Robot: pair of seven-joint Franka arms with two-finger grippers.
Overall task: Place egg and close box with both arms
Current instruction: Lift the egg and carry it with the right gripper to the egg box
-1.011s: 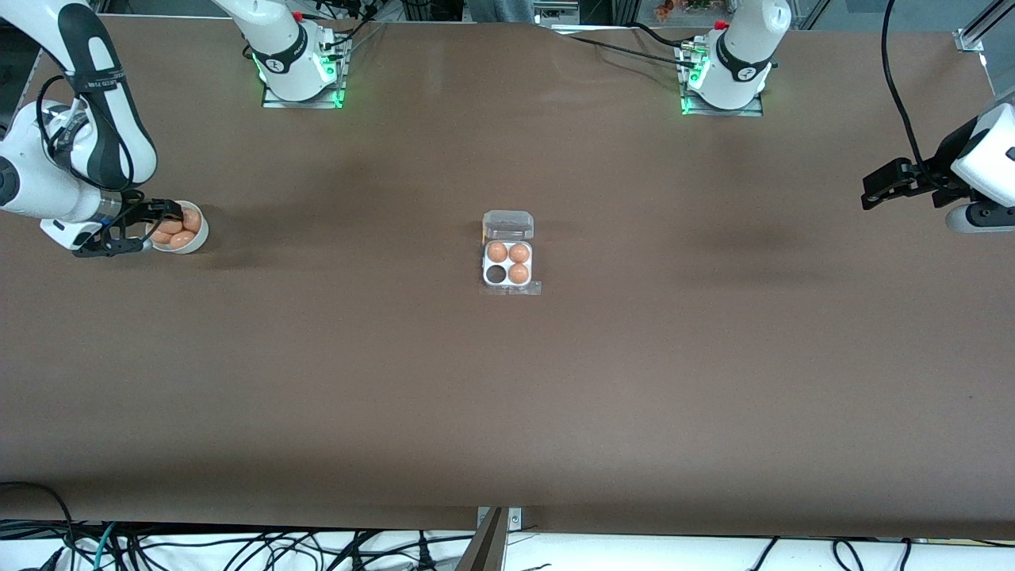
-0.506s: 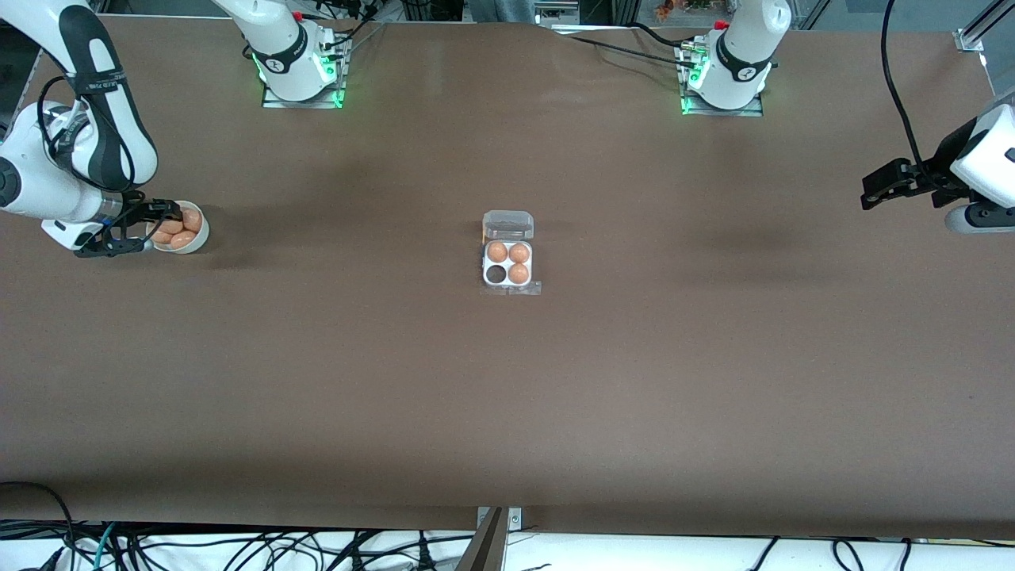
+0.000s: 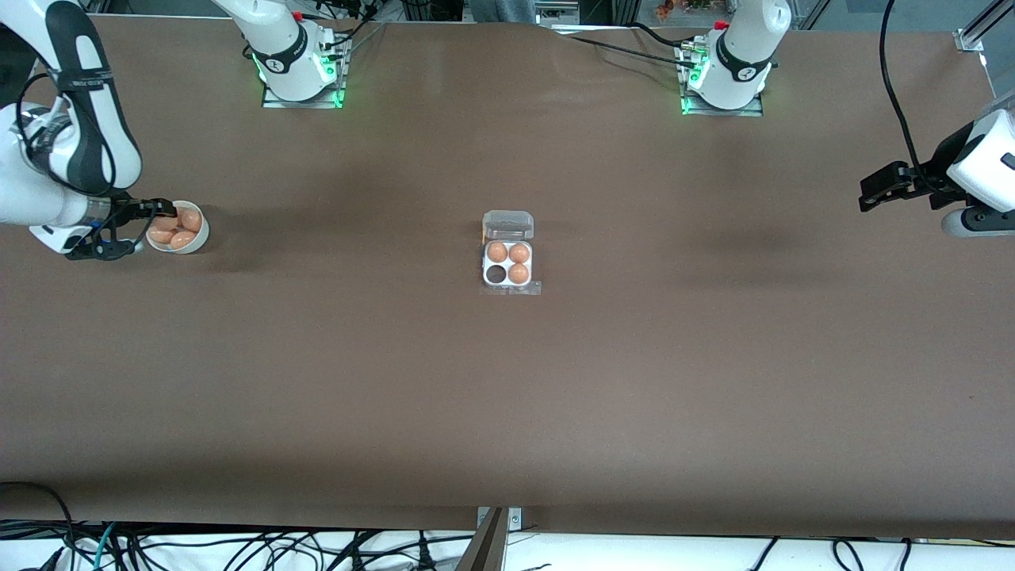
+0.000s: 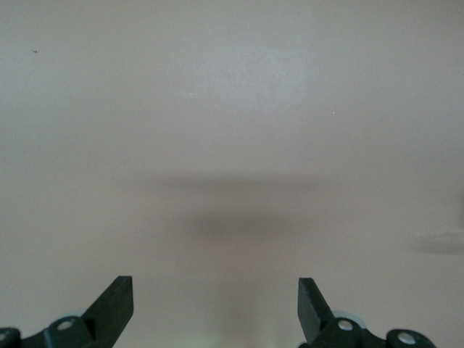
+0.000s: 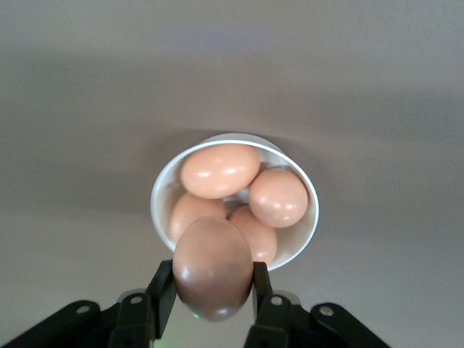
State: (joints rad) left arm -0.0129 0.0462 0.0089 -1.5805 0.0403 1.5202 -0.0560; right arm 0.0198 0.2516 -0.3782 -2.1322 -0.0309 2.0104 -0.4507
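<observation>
Egg (image 5: 212, 268), smooth and orange-brown, is clamped between the two black fingers of the right gripper (image 5: 212, 290), which hangs over the white bowl (image 3: 193, 235) near the right arm's end of the table (image 3: 507, 381). From the right wrist view, four more eggs of the same look lie heaped in that round, glossy bowl, two on top and two partly covered beneath them; all four show at least in part from the front. In the middle of the table sits the box (image 3: 508, 266), a small square carton of clear plastic with a whitish tray of four round cells. Three cells each hold one egg (image 3: 497, 252), and the fourth cell (image 3: 496, 274), the one nearer the front camera toward the right arm's end, is dark and unfilled. Its transparent lid (image 3: 508, 224) is open, lying flat on the table just past the tray on the bases' side, and a thin clear flap juts from the tray's edge nearest the front camera. Well apart from the box, the left gripper (image 4: 216, 304) waits over bare table at the left arm's end, its two black fingers spread wide with nothing between them. Matte brown covers the whole tabletop. Two arm bases glow green along the table's top edge, and black cables trail below its near edge.
</observation>
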